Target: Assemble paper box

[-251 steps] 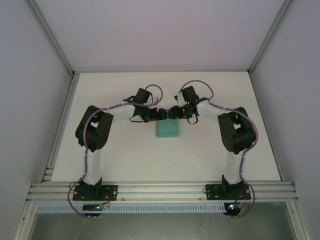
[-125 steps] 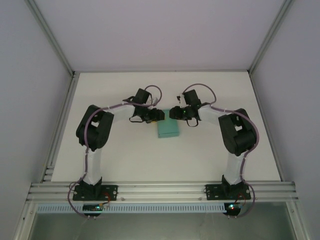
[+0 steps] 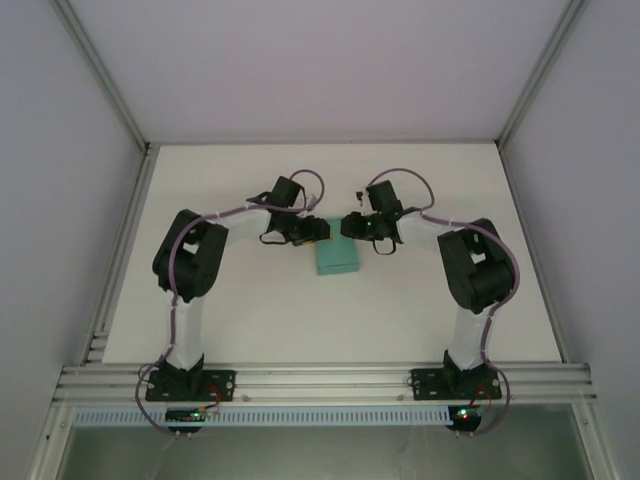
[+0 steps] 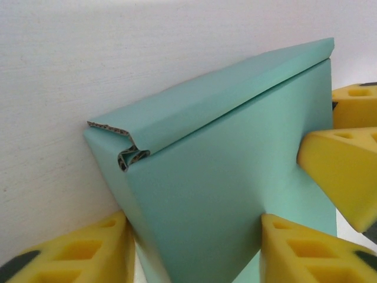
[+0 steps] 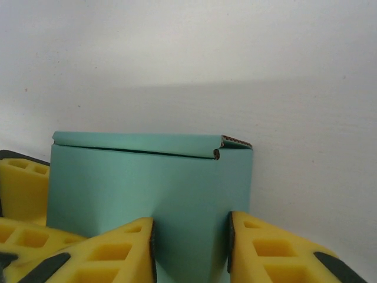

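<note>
The paper box [image 3: 338, 262] sits closed on the table [image 3: 250, 310], about midway between the two arms. Both grippers are at its far edge: the left gripper [image 3: 314, 232] at the far-left corner and the right gripper [image 3: 350, 226] at the far-right corner, so the box lies just to the near side of each. Neither arm is clearly nearer. From above the box looks slightly longer front to back than side to side, though the arms cover its far edge and make that hard to judge.

In each wrist view the yellow fingers [image 5: 118, 250] stand part-way apart with teal card showing in the gap. They seem to lie over the top face rather than around a wall. Whether either pair is pinching the card or only pressing on it, I cannot tell — the contact itself is cut off at the bottom of the view.

The folded far edge [image 5: 147, 144] shows a thin dark line beneath it and a raw corrugated end, so that flap may not be fully seated. The coming move probably depends on that edge.
</note>
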`<state>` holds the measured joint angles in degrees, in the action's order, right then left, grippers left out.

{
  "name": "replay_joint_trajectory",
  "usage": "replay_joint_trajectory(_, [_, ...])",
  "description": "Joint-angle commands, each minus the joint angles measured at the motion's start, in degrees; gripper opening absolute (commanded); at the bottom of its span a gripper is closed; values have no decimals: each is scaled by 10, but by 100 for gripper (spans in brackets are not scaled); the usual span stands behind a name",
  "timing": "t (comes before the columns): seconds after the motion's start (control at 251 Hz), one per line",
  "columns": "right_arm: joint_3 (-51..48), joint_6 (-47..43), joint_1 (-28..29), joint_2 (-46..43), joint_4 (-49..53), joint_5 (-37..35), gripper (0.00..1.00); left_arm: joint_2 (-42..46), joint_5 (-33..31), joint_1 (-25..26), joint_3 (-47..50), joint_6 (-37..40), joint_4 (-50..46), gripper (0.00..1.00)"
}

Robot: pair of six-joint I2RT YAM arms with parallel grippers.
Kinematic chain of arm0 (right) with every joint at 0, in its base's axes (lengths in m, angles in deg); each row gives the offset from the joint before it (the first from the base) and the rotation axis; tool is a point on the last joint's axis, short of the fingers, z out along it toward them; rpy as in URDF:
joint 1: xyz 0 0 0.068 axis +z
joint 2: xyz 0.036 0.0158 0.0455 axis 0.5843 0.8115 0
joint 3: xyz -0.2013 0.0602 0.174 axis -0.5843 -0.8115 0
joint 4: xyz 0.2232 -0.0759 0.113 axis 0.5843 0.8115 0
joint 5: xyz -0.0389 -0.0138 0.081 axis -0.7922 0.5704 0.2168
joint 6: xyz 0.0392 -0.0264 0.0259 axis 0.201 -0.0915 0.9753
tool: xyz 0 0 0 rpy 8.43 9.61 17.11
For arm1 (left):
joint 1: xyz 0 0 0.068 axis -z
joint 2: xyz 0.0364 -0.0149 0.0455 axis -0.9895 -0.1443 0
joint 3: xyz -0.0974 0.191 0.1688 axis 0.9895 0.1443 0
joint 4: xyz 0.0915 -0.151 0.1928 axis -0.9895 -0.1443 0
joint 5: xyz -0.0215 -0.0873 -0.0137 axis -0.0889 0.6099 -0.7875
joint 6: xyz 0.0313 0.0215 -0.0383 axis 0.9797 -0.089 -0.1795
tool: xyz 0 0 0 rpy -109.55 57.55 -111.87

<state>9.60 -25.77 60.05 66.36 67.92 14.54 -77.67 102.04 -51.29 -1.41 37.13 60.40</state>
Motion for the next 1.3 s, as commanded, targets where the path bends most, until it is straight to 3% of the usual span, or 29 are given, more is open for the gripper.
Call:
replay_joint_trajectory(0.0, [-28, 14, 27, 32, 146, -80, 30, 12, -53, 15, 9, 18, -49, 66])
replay_joint_trajectory(0.132, [-26, 35, 41, 32, 170, -121, 25, 49, -40, 14, 21, 17, -45, 77])
replay_joint_trajectory(0.271, [-24, 55, 47, 27, 181, -143, 24, 93, -18, 19, 42, 5, -36, 100])
replay_joint_trajectory(0.499, [-27, 64, 53, 20, 185, -150, 24, 163, -17, 25, 112, -8, -56, 100])
replay_joint_trajectory(0.73, [-36, 71, 57, 17, 180, -146, 24, 138, 31, 38, 134, -14, -53, 83])
replay_joint_trajectory(0.838, [-35, 74, 58, 19, 180, -142, 24, 114, 65, 45, 124, -17, -43, 80])
replay_joint_trajectory(1.014, [-35, 76, 58, 19, 181, -139, 24, 95, 46, 53, 118, 8, -92, 79])
replay_joint_trajectory(1.297, [-38, 80, 59, 22, 181, -138, 23, 61, 52, 53, 99, -10, -42, 54])
